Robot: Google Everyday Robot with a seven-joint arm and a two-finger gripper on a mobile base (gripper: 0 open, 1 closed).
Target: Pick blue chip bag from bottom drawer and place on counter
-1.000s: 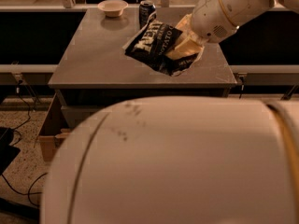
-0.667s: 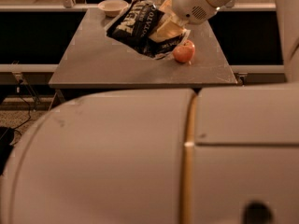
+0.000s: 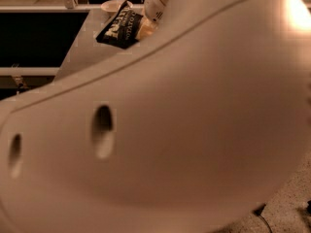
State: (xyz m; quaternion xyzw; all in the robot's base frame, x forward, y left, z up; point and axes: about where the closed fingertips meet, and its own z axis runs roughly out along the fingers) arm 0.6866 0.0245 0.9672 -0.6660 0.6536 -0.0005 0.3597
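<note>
The blue chip bag (image 3: 119,29), dark with white lettering, hangs over the far part of the grey counter (image 3: 80,52). My gripper (image 3: 144,29) is shut on the bag's right edge. The white wrist rises above it at the top edge. My own pale arm shell (image 3: 184,130) fills most of the view and hides the rest of the counter. The bottom drawer is out of view.
A small white bowl (image 3: 113,5) sits at the counter's far edge, just behind the bag. A dark gap and a rail (image 3: 29,71) lie left of the counter. Speckled floor (image 3: 291,208) shows at bottom right.
The bag and gripper have shifted left and toward the counter's far edge. My arm shell has swung up and now covers nearly the whole view, hiding the apple seen earlier.
</note>
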